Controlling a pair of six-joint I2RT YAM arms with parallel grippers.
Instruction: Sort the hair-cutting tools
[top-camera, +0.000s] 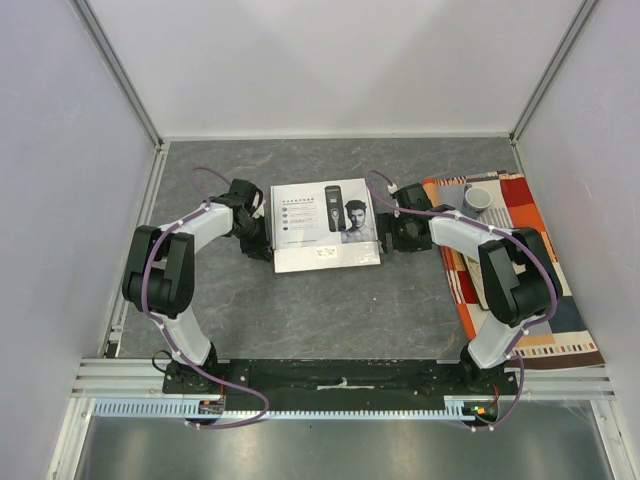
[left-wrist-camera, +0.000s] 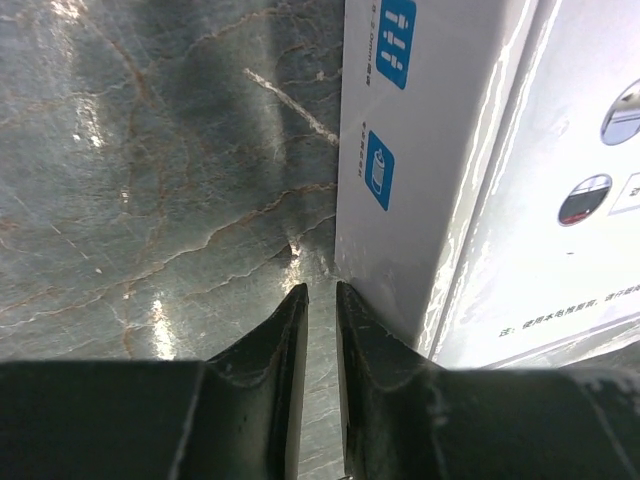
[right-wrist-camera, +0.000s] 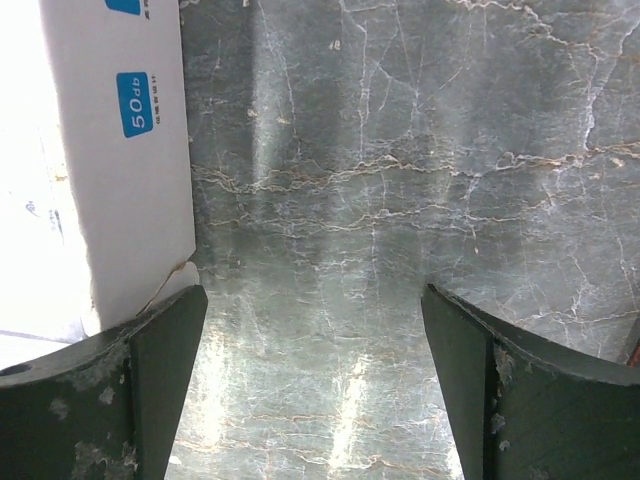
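Even overhead light, sharp top view.
Wrist views: box lid (right-wrist-camera: 30, 150) blown white, glare streaks on tabletop (right-wrist-camera: 350, 420).

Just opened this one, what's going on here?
Both arms flank the closed white cardboard box with a printed lid in the middle of the grey marble-look table. The left gripper sits low at the box's left side, jaws nearly closed on nothing. The right gripper stands wide open at the box's right side, also empty. No hair-cutting tools are in view; a grey cup rests on the patterned cloth to the right.
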